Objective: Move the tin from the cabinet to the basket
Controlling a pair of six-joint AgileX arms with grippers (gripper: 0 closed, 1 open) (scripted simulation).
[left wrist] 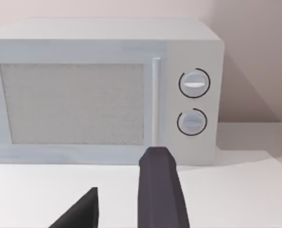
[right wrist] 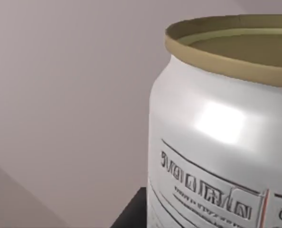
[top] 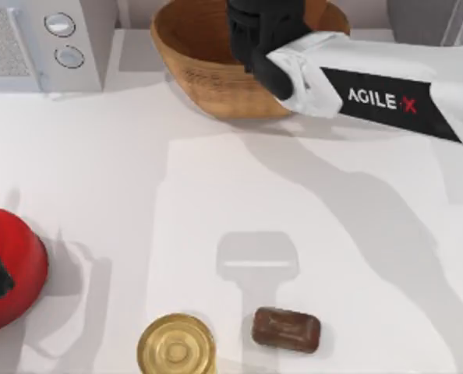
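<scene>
The tin [right wrist: 217, 142], silver-white with a gold rim and small print, is very close in the right wrist view, with the wall behind it. My right gripper [top: 255, 35] hangs over the wicker basket [top: 177, 54] at the table's back, shut on the tin. A bit of one dark finger [right wrist: 131, 216] shows beside the can. The cabinet [top: 426, 19] stands at the back right corner. My left gripper [left wrist: 122, 209] is parked at the left edge of the table, open, facing the microwave.
A white microwave [top: 52, 39] with two knobs stands at the back left. A red rounded object [top: 17, 273] sits under the left arm. A squat gold tin [top: 176, 345] and a brown block [top: 286, 329] lie near the front edge.
</scene>
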